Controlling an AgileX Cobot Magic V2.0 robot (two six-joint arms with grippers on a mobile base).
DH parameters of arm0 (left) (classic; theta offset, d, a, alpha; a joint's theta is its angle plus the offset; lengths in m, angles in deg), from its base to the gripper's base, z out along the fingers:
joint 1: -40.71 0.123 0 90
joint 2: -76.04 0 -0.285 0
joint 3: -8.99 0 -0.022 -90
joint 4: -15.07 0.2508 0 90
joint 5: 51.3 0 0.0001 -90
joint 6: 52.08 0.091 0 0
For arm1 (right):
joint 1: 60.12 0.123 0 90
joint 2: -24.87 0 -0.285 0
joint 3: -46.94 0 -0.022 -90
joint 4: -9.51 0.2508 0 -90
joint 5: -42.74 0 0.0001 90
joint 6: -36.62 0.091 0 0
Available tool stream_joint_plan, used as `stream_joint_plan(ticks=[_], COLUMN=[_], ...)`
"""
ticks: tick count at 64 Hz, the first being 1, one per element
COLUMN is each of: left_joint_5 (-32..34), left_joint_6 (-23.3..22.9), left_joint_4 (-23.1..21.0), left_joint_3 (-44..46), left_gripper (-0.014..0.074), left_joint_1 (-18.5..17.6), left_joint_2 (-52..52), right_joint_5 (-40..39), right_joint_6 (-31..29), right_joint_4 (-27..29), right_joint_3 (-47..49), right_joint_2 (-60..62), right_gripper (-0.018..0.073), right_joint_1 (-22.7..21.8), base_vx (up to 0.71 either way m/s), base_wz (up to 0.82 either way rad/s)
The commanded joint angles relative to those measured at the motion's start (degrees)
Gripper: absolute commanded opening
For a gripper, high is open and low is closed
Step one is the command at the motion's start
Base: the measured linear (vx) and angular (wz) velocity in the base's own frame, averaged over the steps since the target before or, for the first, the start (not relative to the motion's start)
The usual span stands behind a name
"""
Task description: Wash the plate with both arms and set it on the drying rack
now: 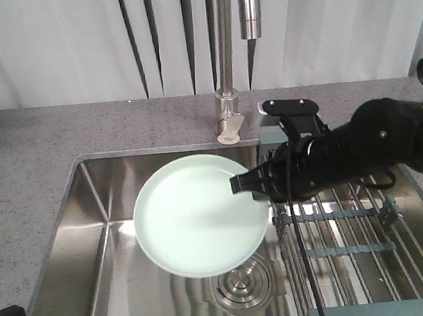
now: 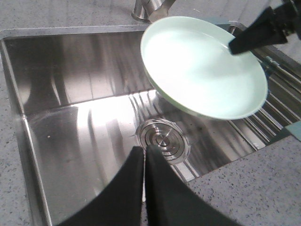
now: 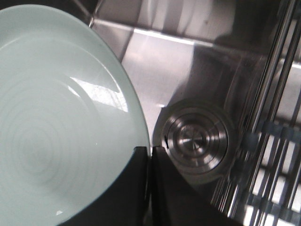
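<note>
- My right hand (image 1: 246,184) pinches the plate (image 1: 194,221) by its rim above the sink (image 1: 98,211).
- My left hand (image 2: 144,162) is pressed together, empty.
- Plate not yet on the rack (image 1: 350,248).

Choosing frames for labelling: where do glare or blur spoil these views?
Front view: plate nearly washed out. Left wrist view: bright glare on the sink floor beside the drain; plate's near rim blurred. Right wrist view: highlight on the plate, right gripper dark and soft.
</note>
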State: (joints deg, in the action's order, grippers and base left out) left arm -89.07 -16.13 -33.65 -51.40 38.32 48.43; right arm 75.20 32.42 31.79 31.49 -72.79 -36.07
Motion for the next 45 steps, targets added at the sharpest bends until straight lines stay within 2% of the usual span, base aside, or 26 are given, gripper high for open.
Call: stream_joint_plan(ticks=[1,7,14,21,24,30,34,41,45], left_joint_5=[2.26,2.26,2.26,2.26,2.26,2.26,2.06,2.06,2.06], left_joint_6=[0.02,0.02,0.02,0.02,0.02,0.02,0.02,0.02,0.02], left_joint_4=[-2.42,-2.42,-2.42,-2.42,-2.42,-2.42,-2.42,-2.42,-2.42], left_joint_3=[1.48,1.48,1.48,1.48,1.48,1.48,1.48,1.48,1.48], left_gripper=[-0.0006,-0.0006,-0.0006,-0.0006,-0.0006,-0.0006,-0.0006,-0.0006,-0.0006], left_joint_1=[-0.03,-0.03,-0.03,-0.03,-0.03,-0.03,-0.03,-0.03,-0.03], left_joint_2=[-0.36,-0.36,-0.36,-0.36,-0.36,-0.36,-0.36,-0.36,-0.36], right_joint_5=[-1.5,2.18,10.62,18.2,19.9,19.84,17.71,6.73,1.42], right_joint_6=[0.21,0.15,0.2,0.2,0.2,0.69,1.86,2.75,6.0], right_joint_4=[-0.5,-3.44,-10.13,-15.13,-14.27,-11.08,-8.37,-5.65,-5.58], right_joint_3=[5.93,6.9,6.73,6.73,6.01,1.85,-1.54,-6.73,-6.78], right_joint_2=[-0.25,0.57,3.45,7.07,9.04,12.81,14.25,13.73,11.87], right_gripper=[-0.0002,-0.0002,-0.0002,-0.0002,-0.0002,-0.0002,-0.0002,-0.0002,-0.0002], right_joint_1=[-3.75,-7.81,-11.99,-12.45,-12.11,-9.34,-5.69,2.59,4.92], base_vx=[0.0,0.0,0.0,0.0,0.0,0.0,0.0,0.0,0.0], base_wz=[0.0,0.0,0.0,0.0,0.0,0.0,0.0,0.0,0.0])
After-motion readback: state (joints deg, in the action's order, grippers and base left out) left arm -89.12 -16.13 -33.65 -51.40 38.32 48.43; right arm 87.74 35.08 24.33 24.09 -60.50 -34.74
